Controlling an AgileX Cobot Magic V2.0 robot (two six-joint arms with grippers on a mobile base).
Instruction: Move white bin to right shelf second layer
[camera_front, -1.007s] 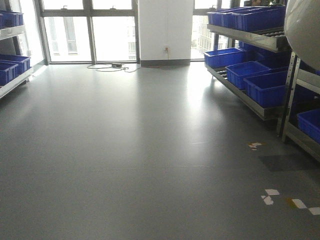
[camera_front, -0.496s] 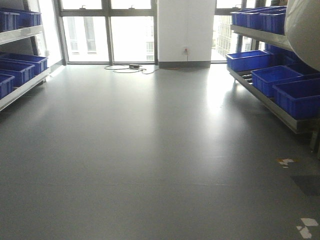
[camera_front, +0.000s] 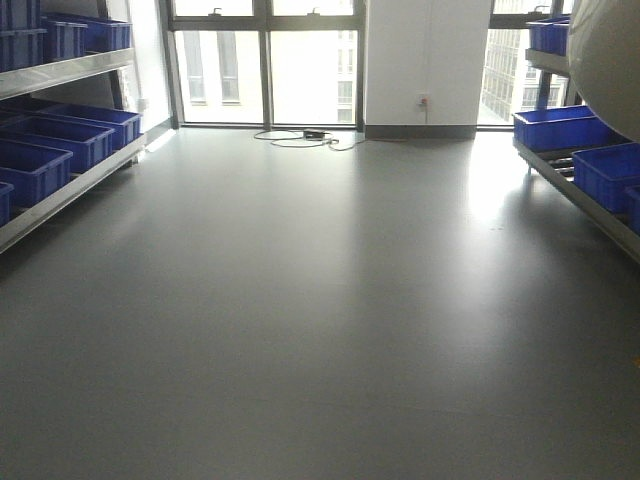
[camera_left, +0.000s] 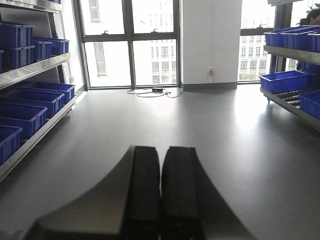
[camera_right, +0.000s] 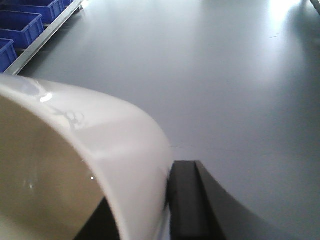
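Closest, our right gripper (camera_right: 142, 202) clamps the wall of the bin (camera_right: 75, 150), held up above the floor (camera_right: 225, 75). Our left gripper (camera_left: 161, 152) is pressed closed on nothing. Farther off, blue crates (camera_front: 35, 170) sit on racks (camera_front: 60, 72) along both sides, with windows (camera_front: 300, 60) beyond.

white bin (camera_right: 75, 165) glossy cream-white; crates (camera_front: 40, 165) blue; floor (camera_front: 320, 300) plain grey; shelf (camera_front: 60, 72) steel-silver; left hand (camera_left: 161, 155) black; wall (camera_front: 425, 50) white.

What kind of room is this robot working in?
Probably a stockroom or logistics test hall: long stainless steel racks line both sides, loaded with blue plastic crates, with a wide grey floor between and tall windows behind.
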